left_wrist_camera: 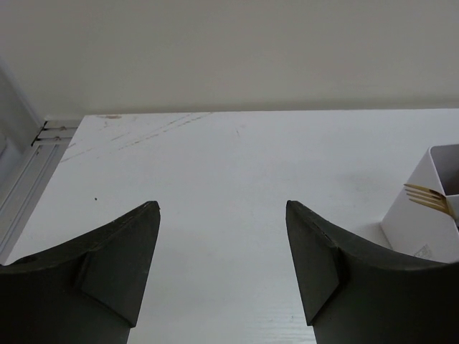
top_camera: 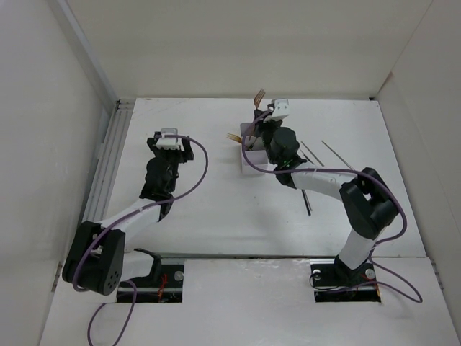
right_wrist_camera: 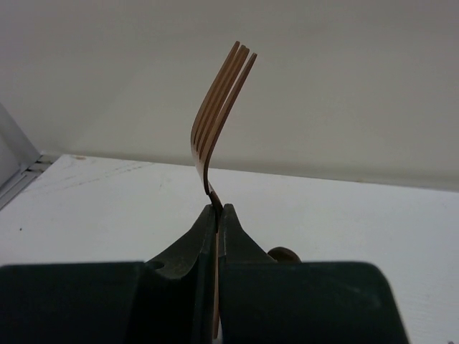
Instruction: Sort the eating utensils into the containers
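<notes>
My right gripper [top_camera: 261,112] is shut on the neck of a gold-headed fork [top_camera: 259,95], which it holds tines up over the far end of the white box [top_camera: 249,160]. In the right wrist view the fork [right_wrist_camera: 219,115] rises from the closed fingertips [right_wrist_camera: 208,222]. A second fork head [top_camera: 233,136] sticks out of the box's left side and also shows in the left wrist view [left_wrist_camera: 429,198] with the box [left_wrist_camera: 423,226]. Thin chopsticks [top_camera: 312,153] lie on the table right of the box. My left gripper [top_camera: 170,141] is open and empty [left_wrist_camera: 222,206], left of the box.
Another chopstick [top_camera: 337,155] lies further right, and one [top_camera: 307,200] lies near the right arm's forearm. A metal rail [top_camera: 112,155] runs along the table's left edge. White walls enclose the table. A round brown shape [right_wrist_camera: 284,254] peeks out behind the right fingers.
</notes>
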Robot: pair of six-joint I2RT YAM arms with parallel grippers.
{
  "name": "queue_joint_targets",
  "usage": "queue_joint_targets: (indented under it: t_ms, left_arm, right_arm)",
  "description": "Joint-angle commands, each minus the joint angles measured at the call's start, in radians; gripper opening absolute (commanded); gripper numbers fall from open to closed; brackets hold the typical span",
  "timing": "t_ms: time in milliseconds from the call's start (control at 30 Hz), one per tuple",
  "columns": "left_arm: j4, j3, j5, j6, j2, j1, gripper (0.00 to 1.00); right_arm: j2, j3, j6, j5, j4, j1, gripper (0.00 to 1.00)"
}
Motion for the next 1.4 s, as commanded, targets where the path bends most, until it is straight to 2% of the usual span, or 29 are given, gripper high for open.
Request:
queue_joint_targets:
  t_ms: [0, 367, 400, 433, 533, 567, 667, 867, 967, 1000, 1033, 1100, 1133, 1200, 1233, 1267, 1333, 1367]
  left_arm:
    - [0.032, 0.033, -0.002, -0.017, 0.007, 0.011, 0.68]
    - [0.003, 0.055, 0.007, -0.046, 0.027, 0.04, 0.68]
    - [0.003, 0.055, 0.007, -0.037, 0.027, 0.04, 0.68]
    - [0.003, 0.055, 0.007, -0.037, 0.027, 0.04, 0.68]
    - [0.003, 0.055, 0.007, -0.037, 0.027, 0.04, 0.68]
    - [-0.007, 0.055, 0.007, -0.037, 0.027, 0.04, 0.68]
    - [-0.026, 0.055, 0.007, -0.037, 0.027, 0.04, 0.68]
    - [-0.035, 0.055, 0.016, -0.037, 0.017, 0.04, 0.68]
    - [-0.035, 0.055, 0.027, -0.037, 0.017, 0.04, 0.68]
    - [-0.035, 0.055, 0.027, -0.037, 0.017, 0.04, 0.68]
    - [-0.035, 0.064, 0.036, -0.037, 0.017, 0.04, 0.68]
    - [-0.035, 0.064, 0.036, -0.037, 0.017, 0.04, 0.68]
    - [-0.035, 0.064, 0.036, -0.046, 0.017, 0.04, 0.68]
    - [-0.035, 0.064, 0.045, -0.046, 0.017, 0.04, 0.68]
    - [-0.035, 0.064, 0.045, -0.046, 0.017, 0.031, 0.68]
    - [-0.035, 0.064, 0.045, -0.046, 0.017, 0.031, 0.68]
    - [-0.035, 0.064, 0.045, -0.046, 0.008, 0.031, 0.69]
    - [-0.044, 0.064, 0.045, -0.046, 0.008, 0.031, 0.69]
  right_arm:
    - [0.007, 0.03, -0.028, -0.021, 0.056, -0.006, 0.0]
    - [0.027, 0.039, -0.05, -0.064, -0.178, -0.006, 0.0]
    - [0.027, 0.039, -0.05, -0.064, -0.178, -0.006, 0.03]
    - [0.027, 0.03, -0.05, -0.064, -0.202, -0.006, 0.11]
    - [0.027, 0.051, -0.05, -0.087, -0.259, -0.006, 0.27]
    - [0.015, 0.051, -0.05, -0.099, -0.274, -0.006, 0.38]
    - [-0.037, 0.028, -0.05, -0.108, -0.285, 0.003, 0.55]
    - [-0.196, 0.014, -0.05, 0.001, -0.41, 0.012, 0.62]
    - [-0.291, 0.089, -0.05, 0.083, -0.669, 0.012, 0.79]
    - [-0.314, 0.108, -0.041, 0.105, -0.67, 0.012, 0.79]
    - [-0.339, 0.124, -0.041, 0.117, -0.782, -0.009, 0.84]
    - [-0.393, 0.161, -0.007, 0.075, -0.892, -0.064, 0.82]
    - [-0.404, 0.172, -0.007, -0.015, -0.993, -0.155, 0.75]
    - [-0.404, 0.22, 0.043, -0.091, -1.096, -0.271, 0.63]
    - [-0.378, 0.238, 0.072, -0.149, -1.172, -0.335, 0.54]
    - [-0.355, 0.256, 0.073, -0.31, -1.202, -0.466, 0.53]
    - [-0.237, 0.339, 0.073, -0.434, -1.271, -0.572, 0.52]
    - [-0.185, 0.379, 0.053, -0.459, -1.364, -0.628, 0.57]
